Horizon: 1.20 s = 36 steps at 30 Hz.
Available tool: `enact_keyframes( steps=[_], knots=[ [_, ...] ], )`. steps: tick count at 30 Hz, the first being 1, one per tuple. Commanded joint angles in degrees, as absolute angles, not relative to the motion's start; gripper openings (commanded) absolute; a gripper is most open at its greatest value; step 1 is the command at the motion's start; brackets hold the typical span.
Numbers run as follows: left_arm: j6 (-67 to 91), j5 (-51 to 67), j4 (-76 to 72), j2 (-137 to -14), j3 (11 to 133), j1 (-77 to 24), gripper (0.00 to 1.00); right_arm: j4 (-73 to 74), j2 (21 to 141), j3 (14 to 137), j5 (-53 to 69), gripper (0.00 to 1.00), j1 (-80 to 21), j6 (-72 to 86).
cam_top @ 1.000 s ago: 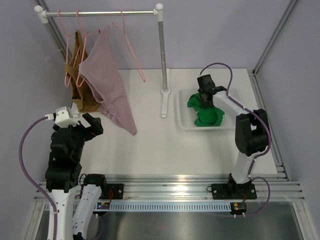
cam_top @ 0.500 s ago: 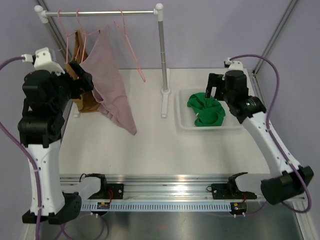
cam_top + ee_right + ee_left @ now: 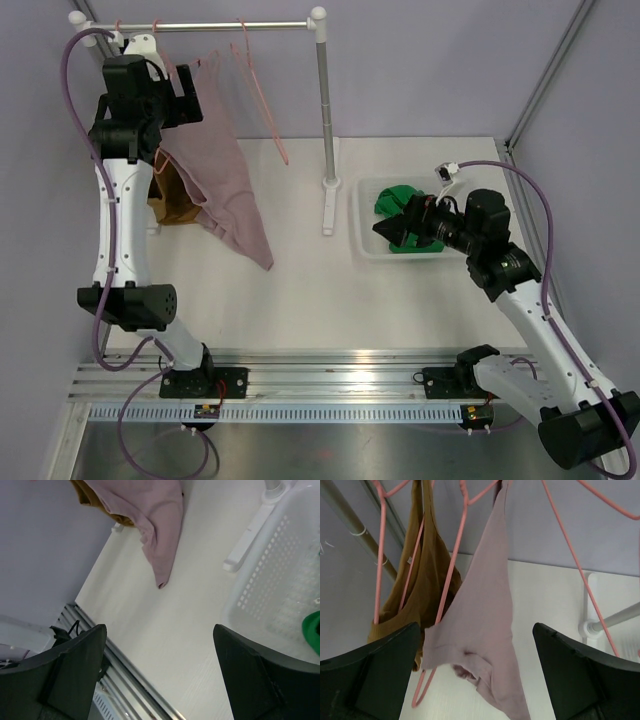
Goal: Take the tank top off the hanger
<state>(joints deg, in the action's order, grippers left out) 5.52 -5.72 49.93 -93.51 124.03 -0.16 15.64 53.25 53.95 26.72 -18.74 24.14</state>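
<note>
Right pincer (image 3: 392, 230) – nearest item. It is high over the left part of the white bin (image 3: 365, 248). Its wrist view shows the 2 fingers (image 3: 75, 670) spread wide with nothing between them.

The bin rests on the counter (image 3: 300, 300), right of centre, and holds a green cloth (image 3: 400, 200).

The stand (image 3: 326, 110) is upright just left of the bin, with its foot on the counter.

Pink tank top (image 3: 225, 180) – on a pink hanger (image 3: 449, 580) at the left half of the rail (image 3: 230, 24). It drapes diagonally down and to the right. Its lowest point is over the counter, well left of the stand; contact with the counter cannot be told.

The brown tank top (image 3: 170, 200) hangs on its own hanger just left of the pink one, partly behind it.

1 empty hanger (image 3: 267, 108) hangs to the right of the pink tank top.

The left pincer (image 3: 186, 98) is raised high, just below the rail, at the upper left of the pink tank top. In its wrist view the fingers (image 3: 370, 680) are spread wide and pinching nothing; the pink cloth hangs ahead of them.
</note>
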Motion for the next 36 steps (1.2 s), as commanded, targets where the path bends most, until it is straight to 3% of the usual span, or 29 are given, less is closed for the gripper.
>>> enact_keyframes(
  steps=[1,7,10,11,12,14,17,20,21,22,36],
  knots=[
    [3.42,-3.98,40.79,-96.32,126.73,3.42,0.99,11.07,52.38,53.97,35.33,0.94,-18.98,27.51],
    [3.78,6.92,36.91,-103.43,130.15,6.59,0.98,10.1,48.78,51.42,37.27,0.94,-18.9,27.86],
    [5.35,12.28,38.41,-107.12,132.79,7.64,0.9,10.89,48.51,52.03,37.27,0.93,-18.9,27.25],
    [5.8,13.78,38.5,-107.83,132.98,8.17,0.75,11.16,48.78,52.55,37.35,0.93,-18.9,26.99],
    [6.41,14.67,38.41,-108.1,132.98,8.35,0.69,11.6,48.69,52.82,37.35,0.93,-18.9,26.63],
    [6.94,15.12,38.32,-108.2,132.72,8.52,0.44,12.22,48.78,53.26,37.35,0.93,-18.9,26.37],
    [7.03,14.68,37.62,-108.46,132.54,8.61,0.42,12.3,48.52,53.17,37.35,0.92,-18.9,26.28],
    [7.47,14.5,38.58,-108.63,132.98,8.7,0.21,12.04,48.08,52.82,37.27,0.92,-18.9,26.37],
    [7.64,14.59,38.41,-108.37,132.89,8.7,0.07,12.22,47.99,52.74,37.18,0.92,-18.9,26.37],
    [8.08,14.76,38.23,-108.2,132.72,8.79,0.01,12.3,47.99,52.82,37.26,0.92,-18.98,26.37],
    [11.6,18.19,36.74,-99.94,132.19,7.82,0.0,13.27,46.06,53.26,37.0,0.91,-18.9,27.07]
  ],
)
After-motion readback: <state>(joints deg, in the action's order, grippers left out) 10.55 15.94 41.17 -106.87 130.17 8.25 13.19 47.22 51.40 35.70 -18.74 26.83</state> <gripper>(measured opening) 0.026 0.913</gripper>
